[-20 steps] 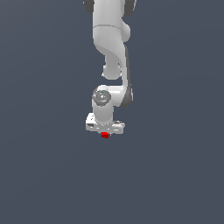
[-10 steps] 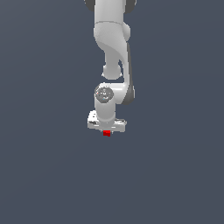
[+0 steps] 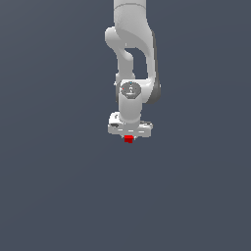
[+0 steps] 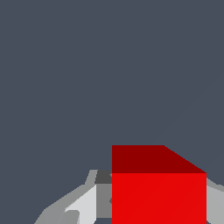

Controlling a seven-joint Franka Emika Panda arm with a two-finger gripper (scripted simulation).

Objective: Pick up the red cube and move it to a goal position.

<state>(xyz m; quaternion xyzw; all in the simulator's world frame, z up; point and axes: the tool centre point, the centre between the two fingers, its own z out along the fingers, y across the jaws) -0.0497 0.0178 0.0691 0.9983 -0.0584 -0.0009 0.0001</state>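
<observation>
The red cube (image 3: 129, 139) is tiny and bright red. It sits just under the white hand of my gripper (image 3: 129, 138), between the fingers, and is held off the floor. In the wrist view the red cube (image 4: 158, 188) fills the space between the grey fingers (image 4: 78, 205), which press against its sides. The gripper is shut on the cube. No goal marker shows in either view.
The plain dark grey floor (image 3: 59, 196) surrounds the arm on all sides. The white arm (image 3: 132, 59) comes down from the top of the exterior view.
The gripper with the red cube in it has risen slightly and shifted a little toward the exterior view's right. The cube stays held.
</observation>
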